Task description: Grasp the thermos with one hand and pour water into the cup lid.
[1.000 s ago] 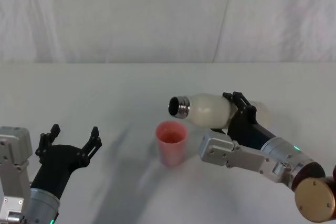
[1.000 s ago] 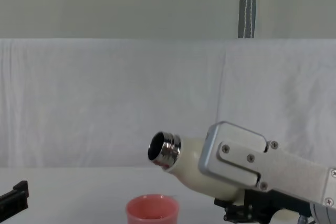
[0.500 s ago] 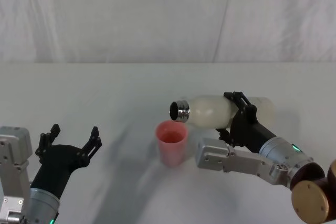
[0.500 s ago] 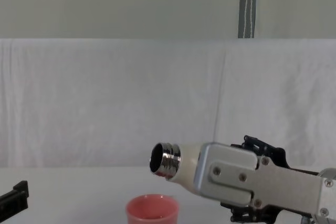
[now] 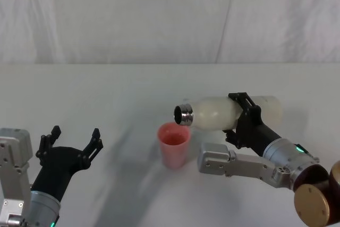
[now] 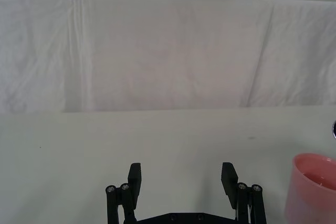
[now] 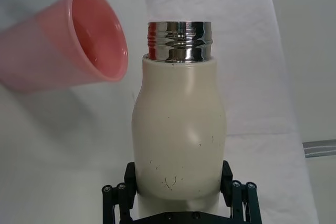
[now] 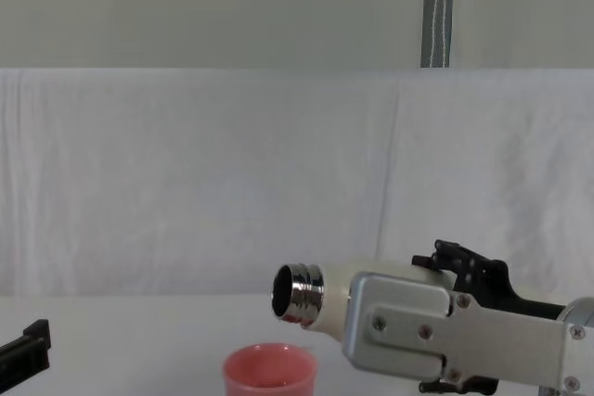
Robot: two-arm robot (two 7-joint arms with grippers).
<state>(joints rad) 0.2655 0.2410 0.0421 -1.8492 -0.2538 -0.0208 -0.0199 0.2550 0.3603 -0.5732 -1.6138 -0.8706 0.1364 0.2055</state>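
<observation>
My right gripper (image 5: 241, 114) is shut on the cream-white thermos (image 5: 218, 112), holding it nearly level above the table. Its open steel neck (image 5: 184, 114) points left, just above and right of the pink cup lid (image 5: 173, 143). The chest view has the thermos (image 8: 336, 283) lying sideways over the cup lid (image 8: 269, 370). From the right wrist view, the black fingers (image 7: 118, 195) clamp the thermos (image 7: 178, 129) low on its body, with the cup lid (image 7: 79, 40) to the left of the neck. Water is hidden from me; no stream leaves the neck. My left gripper (image 5: 71, 143) is parked at the near left, open.
The white table (image 5: 106, 94) runs back to a draped white cloth wall (image 5: 159, 14). In the left wrist view the cup lid (image 6: 314, 187) stands well to one side of my left gripper (image 6: 182, 176). My right forearm's grey housing (image 5: 239, 164) lies just right of the cup lid.
The right gripper has tipped the thermos from a slant to nearly level; its neck has dropped and shifted slightly right. The cup lid and left gripper have not moved.
</observation>
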